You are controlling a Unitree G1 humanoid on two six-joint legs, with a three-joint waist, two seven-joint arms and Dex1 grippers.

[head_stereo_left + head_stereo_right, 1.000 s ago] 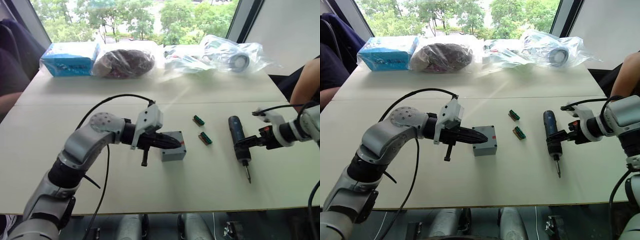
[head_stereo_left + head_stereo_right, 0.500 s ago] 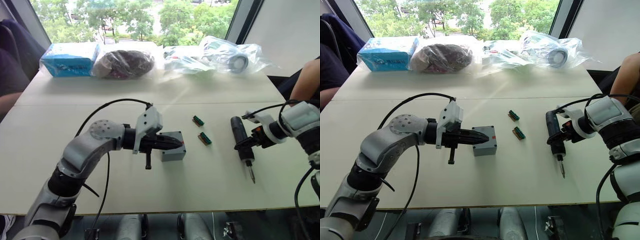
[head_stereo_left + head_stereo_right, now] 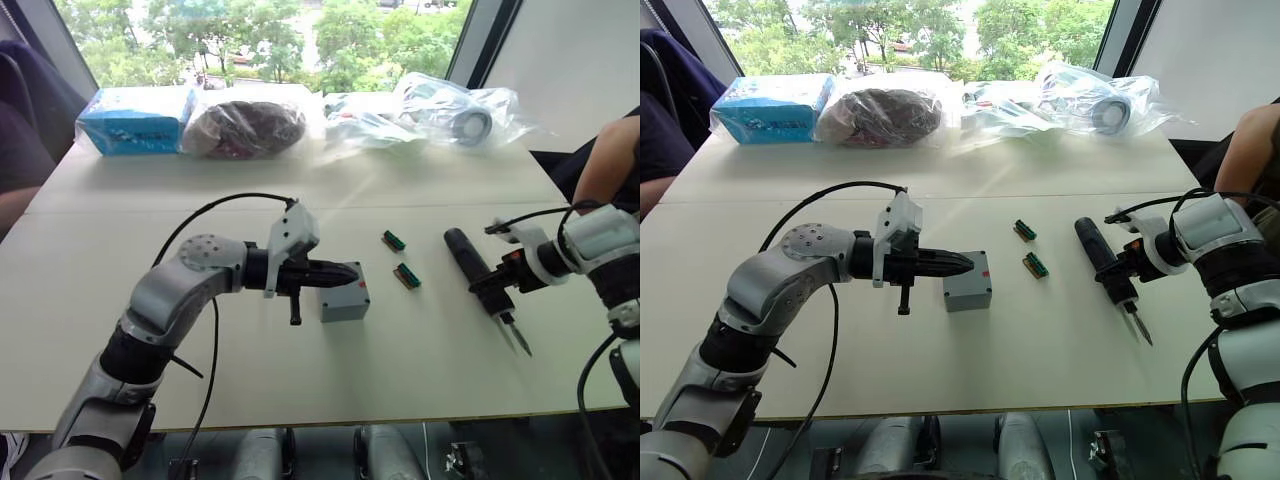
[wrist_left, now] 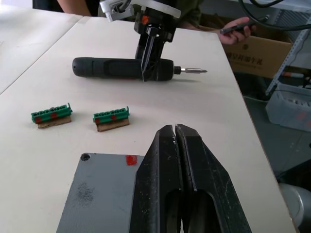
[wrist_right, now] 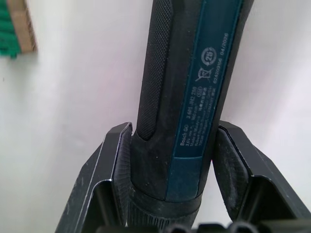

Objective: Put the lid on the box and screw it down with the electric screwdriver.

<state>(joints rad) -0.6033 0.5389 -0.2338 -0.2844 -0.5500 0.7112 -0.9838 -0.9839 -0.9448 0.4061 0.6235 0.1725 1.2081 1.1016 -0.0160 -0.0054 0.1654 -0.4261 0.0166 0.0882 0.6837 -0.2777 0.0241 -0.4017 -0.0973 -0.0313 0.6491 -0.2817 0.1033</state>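
A: Quick pass. Where's the box?

B: The box (image 3: 344, 300) sits mid-counter (image 3: 300, 390) with the lid (image 4: 99, 194) already on top, flat, a screw hole showing at one corner and a red mark on the edge. Left end effector (image 4: 176, 145) has its fingers pressed together, tips hovering well above the lid, not touching it.

A: And the electric screwdriver?

B: The electric screwdriver (image 3: 1108, 270) is to the robot's right of the box, well apart from it. Right end effector (image 5: 167, 160) is clamped on its body near the bit end, one finger on each side. The tool looks barely off the counter or just touching it; can't tell which.

A: Axis?

B: Long axis runs roughly away-to-near from the robot, slightly slanted, butt end far, metal bit near and angled outward to the right. It lies close to level, not upright.

A: So the coming move?

B: My read: the right arm is the one that matters. It has to carry the tool leftward to the box and tip it so the bit points down at a corner hole. The two green terminal blocks (image 3: 401, 258) lie between the tool and the box, so the path should go over them.

A: Risk?

B: The left end effector covers part of the lid; the right needs a free corner.
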